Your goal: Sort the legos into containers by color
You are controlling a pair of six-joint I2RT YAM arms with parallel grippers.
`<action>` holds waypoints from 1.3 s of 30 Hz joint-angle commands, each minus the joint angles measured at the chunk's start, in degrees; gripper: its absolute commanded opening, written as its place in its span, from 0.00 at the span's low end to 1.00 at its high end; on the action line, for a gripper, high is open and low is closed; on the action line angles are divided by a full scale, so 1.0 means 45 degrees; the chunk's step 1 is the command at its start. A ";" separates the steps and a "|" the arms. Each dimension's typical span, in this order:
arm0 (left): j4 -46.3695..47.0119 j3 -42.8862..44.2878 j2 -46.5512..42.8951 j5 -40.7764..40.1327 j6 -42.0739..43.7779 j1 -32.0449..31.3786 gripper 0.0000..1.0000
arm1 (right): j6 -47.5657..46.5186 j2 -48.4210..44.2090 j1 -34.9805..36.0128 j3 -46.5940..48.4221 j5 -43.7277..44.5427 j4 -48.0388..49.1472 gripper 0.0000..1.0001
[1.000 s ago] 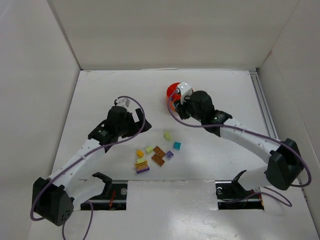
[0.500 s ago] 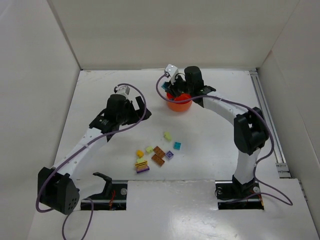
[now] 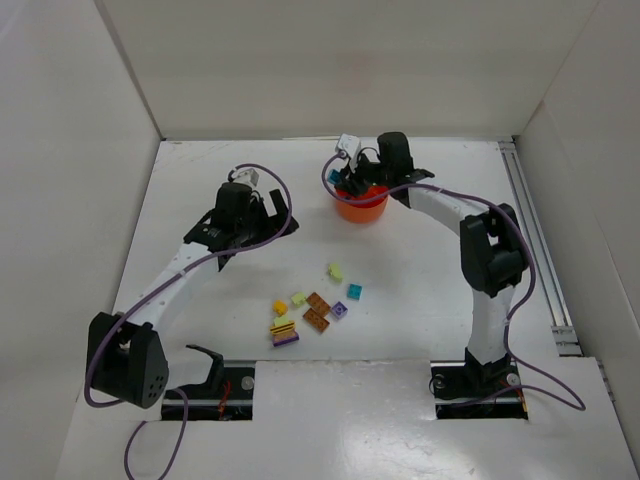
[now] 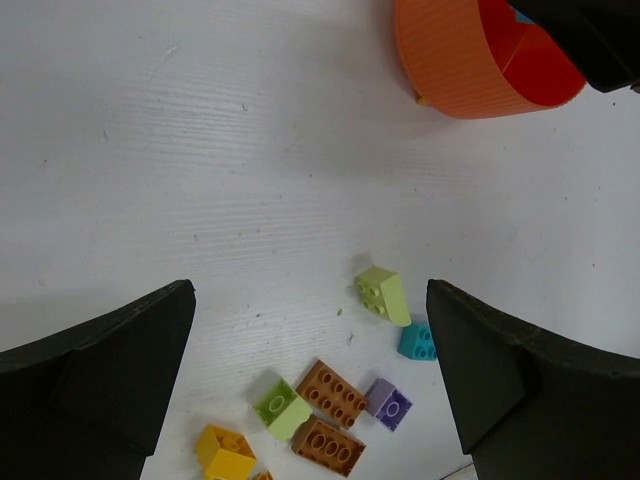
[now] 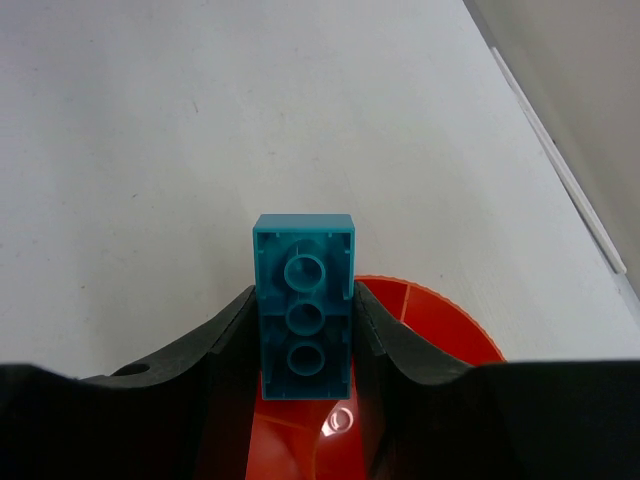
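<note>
The right gripper (image 5: 303,335) clamps a teal brick (image 5: 303,290), its hollow underside showing three tubes, at the orange dish (image 5: 445,325); the left gripper (image 4: 308,300) is spread wide.

Bare worktop (image 3: 190,180) around the wide-spread left gripper (image 4: 310,300), right gripper (image 5: 305,310) clamping a teal brick (image 5: 302,250) crowding the space above the orange dish (image 3: 362,210), loose bricks (image 3: 316,318) scattered near centre, open lane between them and the dish, white walls (image 3: 330,70) boxing three sides

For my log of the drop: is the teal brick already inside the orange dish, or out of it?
Out: the teal brick is clamped between the right gripper's jaws, over the orange dish, not lying in it.
</note>
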 commanded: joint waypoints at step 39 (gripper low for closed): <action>0.0452 0.1045 0.0662 0.0463 0.0592 0.0076 1.00 | -0.1069 -0.1146 -0.0145 0.0306 0.0041 0.0096 0.51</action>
